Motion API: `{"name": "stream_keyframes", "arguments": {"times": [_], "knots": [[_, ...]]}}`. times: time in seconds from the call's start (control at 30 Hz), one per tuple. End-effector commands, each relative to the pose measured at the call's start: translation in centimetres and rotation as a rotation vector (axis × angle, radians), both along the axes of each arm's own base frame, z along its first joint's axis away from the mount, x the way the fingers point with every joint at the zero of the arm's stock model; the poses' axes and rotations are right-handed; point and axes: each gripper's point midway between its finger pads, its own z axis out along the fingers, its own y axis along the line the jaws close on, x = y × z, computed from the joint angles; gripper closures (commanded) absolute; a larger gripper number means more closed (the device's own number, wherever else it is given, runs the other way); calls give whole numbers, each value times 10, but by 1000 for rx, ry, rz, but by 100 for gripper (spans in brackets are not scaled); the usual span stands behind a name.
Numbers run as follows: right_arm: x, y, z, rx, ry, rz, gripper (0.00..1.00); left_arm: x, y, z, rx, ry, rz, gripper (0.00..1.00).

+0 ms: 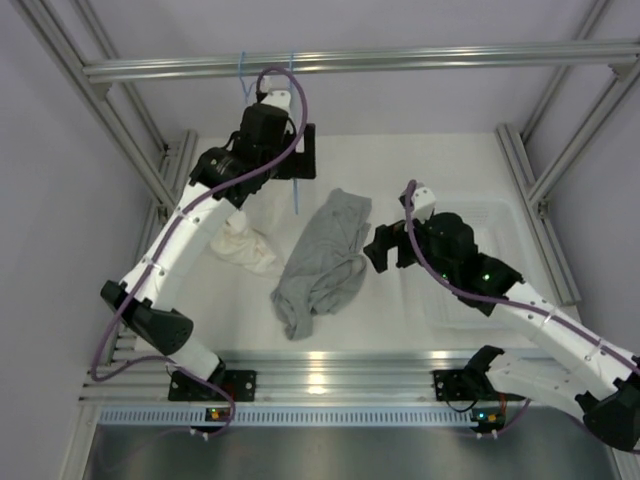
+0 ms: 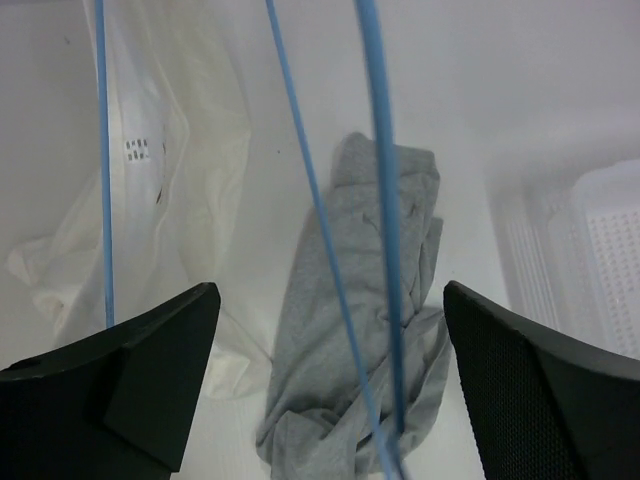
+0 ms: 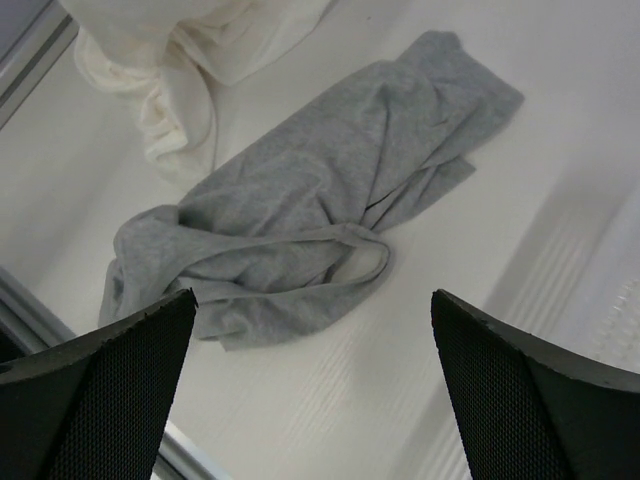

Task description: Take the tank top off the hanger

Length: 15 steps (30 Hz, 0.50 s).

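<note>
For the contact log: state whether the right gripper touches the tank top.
Apart. Right wrist view: the tank top lies on the table, well below the open right gripper.

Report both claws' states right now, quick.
Left claw: open; the hanger wire runs between its fingers, not gripped.
Right claw: open, holding nothing.

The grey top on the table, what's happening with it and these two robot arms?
The tank top lies crumpled on the table, off the hanger. The left gripper is raised and open, with the hanger's bare blue wire hanging just in front of it. The right gripper is open near the tank top's edge, holding nothing. A white garment sits alongside.
</note>
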Motion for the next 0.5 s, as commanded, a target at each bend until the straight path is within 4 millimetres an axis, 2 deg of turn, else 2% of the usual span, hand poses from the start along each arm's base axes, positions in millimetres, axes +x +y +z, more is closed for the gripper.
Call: {"name": "stream_keyframes", "arguments": {"times": [0.0,0.03,0.07,0.1,0.13,0.17,0.2,0.23,0.27,0.3,0.33,0.37,0.4,0.43,0.47], "knots": [[-6,40,-3,74,-17,177,1,-31,11,8,-26,3,-34,1],[-4,48,-10,77,-11,194,1,-42,15,20,-54,-29,-42,1],[-7,55,-14,81,1,227,1,-47,18,19,-61,-30,-46,1],[-10,65,-19,82,12,256,1,-55,20,6,-58,-5,-51,1],[-8,74,-27,81,22,275,1,-69,27,16,-84,-34,-58,1],[-12,81,-32,83,37,304,0,-75,29,16,-96,-43,-68,1],[-14,91,-35,89,40,325,1,-83,34,3,-90,-22,-62,1],[-14,99,-52,64,71,339,1,-99,44,15,-119,-64,-64,1],[-10,103,-53,54,56,324,1,-107,45,17,-140,-78,-78,1],[-16,113,-59,36,55,335,1,-115,48,19,-159,-100,-92,1],[-15,118,-74,2,70,328,1,-133,57,17,-179,-128,-107,1],[-9,120,-77,-20,44,292,1,-141,54,23,-211,-172,-149,1],[-12,125,-83,-41,41,283,1,-148,57,23,-225,-200,-166,1],[-8,130,-97,-75,57,270,1,-163,64,16,-238,-233,-184,1],[-2,129,-102,-104,49,235,1,-169,67,14,-234,-260,-200,1]]}}
